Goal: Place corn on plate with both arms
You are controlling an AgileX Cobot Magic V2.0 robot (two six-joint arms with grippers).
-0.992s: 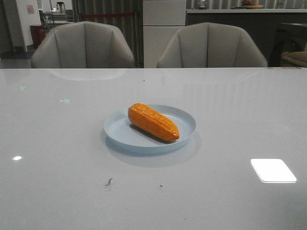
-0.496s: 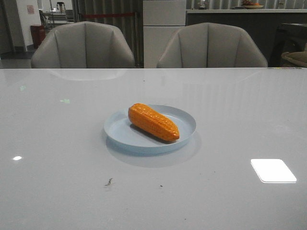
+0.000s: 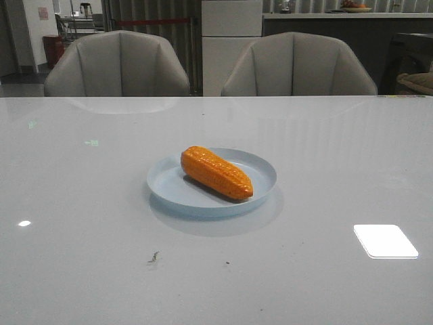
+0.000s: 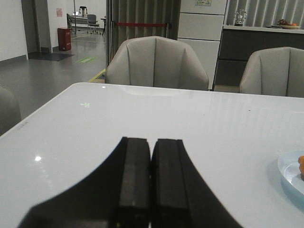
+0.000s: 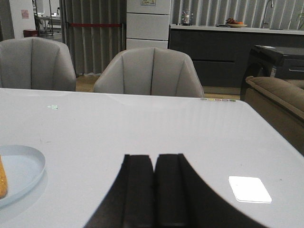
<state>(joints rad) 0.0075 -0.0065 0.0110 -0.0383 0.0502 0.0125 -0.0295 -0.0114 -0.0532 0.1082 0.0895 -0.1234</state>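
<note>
The orange corn (image 3: 216,172) lies on the pale blue plate (image 3: 260,166) at the middle of the table, tapered end toward the front right. A sliver of the corn (image 4: 301,166) and the plate's rim (image 4: 287,168) show at the edge of the left wrist view, and the plate (image 5: 23,166) with a sliver of corn (image 5: 2,180) at the edge of the right wrist view. My left gripper (image 4: 151,142) is shut and empty, off to the plate's left. My right gripper (image 5: 154,159) is shut and empty, off to the plate's right. Neither gripper shows in the front view.
The glossy white table (image 3: 88,203) carries a bright light reflection (image 3: 385,240) at the front right and small dark specks (image 3: 153,257) near the front. Two grey chairs (image 3: 118,64) (image 3: 298,64) stand behind the table's far edge.
</note>
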